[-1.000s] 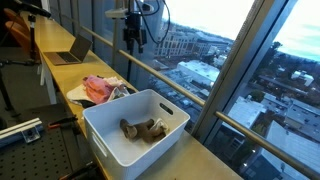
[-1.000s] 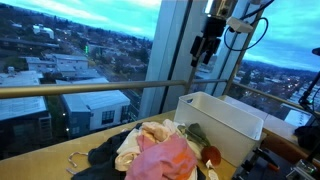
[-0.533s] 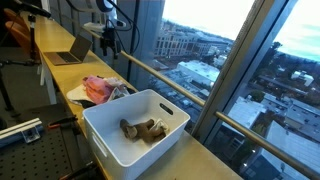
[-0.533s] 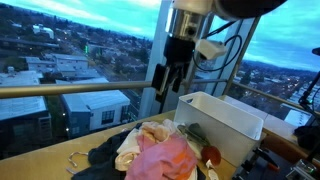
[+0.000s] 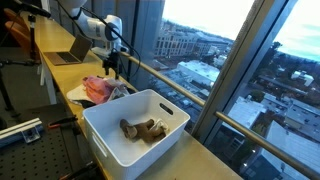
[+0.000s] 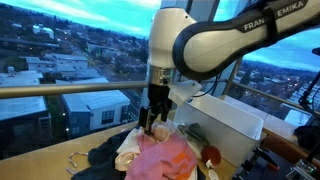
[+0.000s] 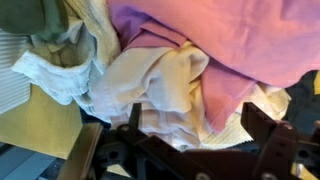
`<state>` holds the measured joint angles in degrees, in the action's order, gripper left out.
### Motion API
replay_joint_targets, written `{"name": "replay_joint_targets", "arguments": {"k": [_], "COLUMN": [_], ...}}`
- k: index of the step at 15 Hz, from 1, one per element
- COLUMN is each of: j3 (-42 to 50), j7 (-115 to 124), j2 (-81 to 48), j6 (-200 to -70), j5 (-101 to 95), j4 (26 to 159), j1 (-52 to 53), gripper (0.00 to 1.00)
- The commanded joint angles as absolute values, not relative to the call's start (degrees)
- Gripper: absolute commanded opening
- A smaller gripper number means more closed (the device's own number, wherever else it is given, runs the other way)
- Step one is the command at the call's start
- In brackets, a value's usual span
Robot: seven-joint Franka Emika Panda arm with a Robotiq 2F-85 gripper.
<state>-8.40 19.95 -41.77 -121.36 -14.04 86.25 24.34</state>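
The gripper [image 6: 152,120] is wide open, holding nothing, just over the clothes pile [image 6: 160,158] on the bench [image 5: 52,72]. A few brown things [image 5: 143,129] lie in the white bin [image 5: 110,142].

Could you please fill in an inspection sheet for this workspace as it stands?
Surface: a wooden counter running along the window.
Job's things: a pile of clothes, with a pink cloth on top and a cream cloth beside it.
Clutter: a white bin holding small brown items, too small to identify; a laptop at the counter's far end.
Gripper: the gripper is open, directly over the clothes; contact cannot be told.
Cables: black cables along the robot arm.
Surroundings: a tall window with a rail; city buildings outside.
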Motion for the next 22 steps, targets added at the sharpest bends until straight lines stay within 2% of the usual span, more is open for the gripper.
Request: {"name": "replay_joint_targets", "arguments": {"k": [1, 8, 9, 10, 15, 20, 22], "j3": [-8.4, -7.6, -7.5, -7.4, -8.1, -11.4, -13.4], "j7": [18.0, 17.3, 17.1, 16.9, 15.7, 11.4, 8.2], "j2": [-47.3, -56.8, -57.6, -58.2, -56.4, -49.4, -46.1], "j6": [-121.3, -119.9, -119.7, -119.6, -118.3, -120.2, -119.7], "j5": [-11.5, -10.0, -9.9, -9.7, -8.0, -3.7, -1.0], "j4": [81.2, 75.0, 74.3, 73.7, 72.8, 77.7, 79.8], "j1": [24.9, 25.8, 25.7, 25.7, 24.8, 20.5, 17.9], "gripper": [1.00, 1.00, 0.75, 0.74, 0.38, 0.00, 0.02]}}
